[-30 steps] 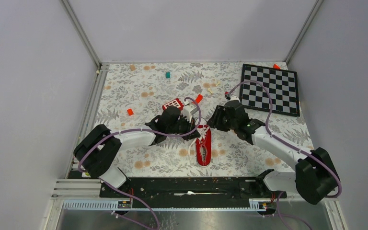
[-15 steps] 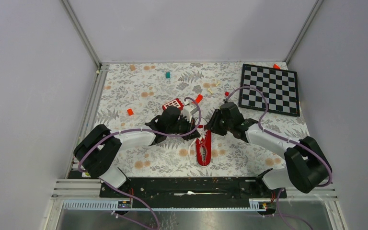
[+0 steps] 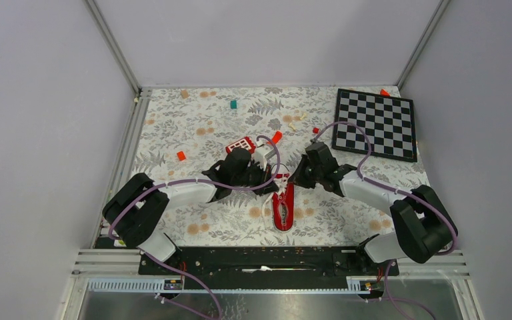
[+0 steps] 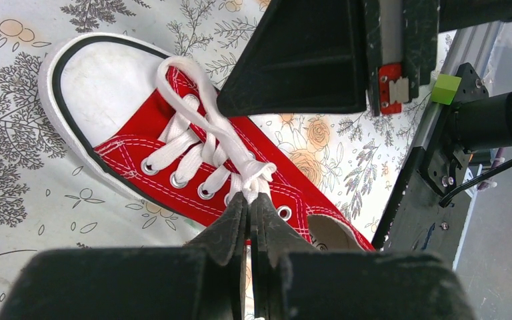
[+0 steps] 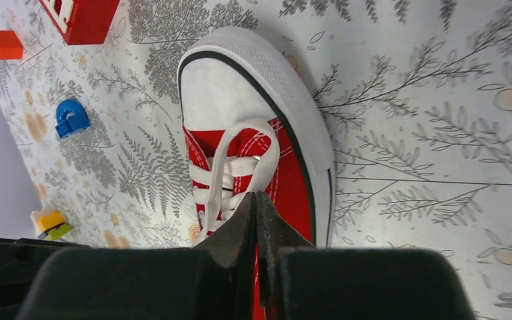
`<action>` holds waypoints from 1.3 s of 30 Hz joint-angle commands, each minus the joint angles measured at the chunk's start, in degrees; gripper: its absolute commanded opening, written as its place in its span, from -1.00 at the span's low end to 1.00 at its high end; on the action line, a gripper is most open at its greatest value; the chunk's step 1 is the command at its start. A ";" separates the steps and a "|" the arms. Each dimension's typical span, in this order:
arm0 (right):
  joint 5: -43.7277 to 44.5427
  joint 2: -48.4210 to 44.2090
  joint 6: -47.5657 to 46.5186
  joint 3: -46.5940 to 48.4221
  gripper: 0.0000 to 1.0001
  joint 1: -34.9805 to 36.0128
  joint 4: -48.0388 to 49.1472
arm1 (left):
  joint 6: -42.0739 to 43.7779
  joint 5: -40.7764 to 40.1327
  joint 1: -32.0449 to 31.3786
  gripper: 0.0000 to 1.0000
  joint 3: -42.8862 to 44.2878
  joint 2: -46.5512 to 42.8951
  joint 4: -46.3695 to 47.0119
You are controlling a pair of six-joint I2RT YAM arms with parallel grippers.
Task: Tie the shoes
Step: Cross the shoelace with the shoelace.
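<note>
Tablecloth (image 3: pixel 193 133) in fern print, sneaker (image 3: pixel 283 208) mid-table, chessboard (image 3: pixel 375 124) far right, grey walls (image 3: pixel 273 40)

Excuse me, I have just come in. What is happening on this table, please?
Two robot arms are working on a small red sneaker that lies in the middle of the flowered table. The left tool is shut on the white laces at the bunched part near the top eyelets. The right tool is shut too, and seems to pinch the lace loop nearer the toe. No finished bow is on the shoe yet.
</note>
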 commanded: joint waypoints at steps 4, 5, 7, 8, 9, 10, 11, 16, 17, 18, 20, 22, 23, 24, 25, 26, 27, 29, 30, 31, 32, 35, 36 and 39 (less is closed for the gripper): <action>9.26 -1.87 -8.86 7.44 -1.00 -1.11 -6.11 | 1.02 0.97 -0.20 -1.00 0.08 -3.62 0.80; 10.10 -1.41 -9.72 8.29 -1.00 -1.16 -6.32 | 1.03 1.04 -0.20 -1.00 0.16 -3.72 0.53; 10.58 -0.44 -11.29 10.33 -1.00 -1.36 -7.37 | 1.12 1.26 -0.23 -1.00 0.37 -3.73 0.00; 11.05 -0.11 -11.79 11.31 -1.00 -1.38 -7.91 | 1.08 1.26 -0.23 -1.00 0.39 -3.80 -0.21; 11.58 0.08 -11.93 11.91 -1.00 -1.42 -8.22 | 1.05 1.28 -0.19 -1.00 0.34 -3.89 -0.39; 11.85 0.06 -12.10 12.28 -1.00 -1.53 -8.31 | 0.99 1.34 -0.20 -1.00 0.31 -3.97 -0.47; 12.00 -0.15 -12.08 12.53 -1.00 -1.62 -8.60 | 0.96 1.36 -0.20 -1.00 0.24 -4.07 -0.51; 9.87 -0.78 -10.65 11.98 -0.22 -1.82 -10.85 | 0.69 1.63 -0.19 -1.00 0.52 -3.78 -0.78; 8.59 -0.99 -9.68 10.93 -0.05 -1.82 -10.68 | 0.68 1.78 -0.23 -1.00 0.60 -3.68 -0.78; 6.88 -0.98 -8.35 9.67 0.01 -1.84 -10.14 | 0.68 1.90 -0.23 -1.00 0.69 -3.61 -0.78; 1.85 -0.79 -6.07 6.73 0.05 -1.82 -7.25 | 0.75 2.10 -0.22 -1.00 0.95 -3.48 -0.91; -1.01 -0.53 -4.27 4.34 0.05 -1.82 -5.03 | 1.02 2.11 -0.20 -1.00 1.17 -3.47 -1.30; -2.08 -0.34 -3.76 3.30 0.04 -1.82 -3.96 | 1.11 2.19 -0.22 -1.00 1.25 -3.47 -1.31; -2.52 -0.09 -3.40 2.91 0.02 -1.82 -3.63 | 1.12 2.19 -0.19 -1.00 1.22 -3.47 -1.27; -2.87 0.12 -3.40 2.70 0.00 -1.82 -3.33 | 1.08 2.24 -0.24 -1.00 1.26 -3.35 -1.16; -3.14 0.18 -3.49 2.56 -0.04 -1.82 -2.92 | 1.04 2.39 -0.19 -1.00 1.27 -3.18 -1.14; -3.17 0.42 -3.57 2.51 -0.08 -1.82 -2.71 | 1.03 2.54 -0.23 -1.00 1.35 -2.97 -1.14; -3.10 0.72 -3.74 2.81 -0.14 -1.82 -2.59 | 0.79 2.71 -0.18 -1.00 1.36 -2.83 -1.07; -3.08 0.93 -3.96 3.16 -0.18 -1.82 -2.66 | 0.71 2.75 -0.23 -1.00 1.28 -2.85 -1.01; -3.14 0.97 -4.03 3.38 -0.21 -1.82 -2.75 | 0.62 2.70 -0.17 -1.00 1.20 -2.91 -0.90; -3.18 1.14 -4.10 3.68 -0.21 -1.82 -2.84 | 0.64 2.66 -0.24 -1.00 1.07 -3.05 -0.81; -2.69 1.00 -4.22 4.16 -0.21 -1.82 -2.95 | 0.75 2.37 -0.22 -1.00 0.83 -3.37 -0.76; -2.62 0.95 -4.22 4.28 -0.20 -1.77 -2.90 | 0.83 2.38 -0.22 -1.00 0.83 -3.46 -0.78; -3.13 1.58 -4.23 4.86 -0.12 -1.81 -2.75 | 0.94 2.29 -0.22 -1.00 0.83 -3.47 -0.79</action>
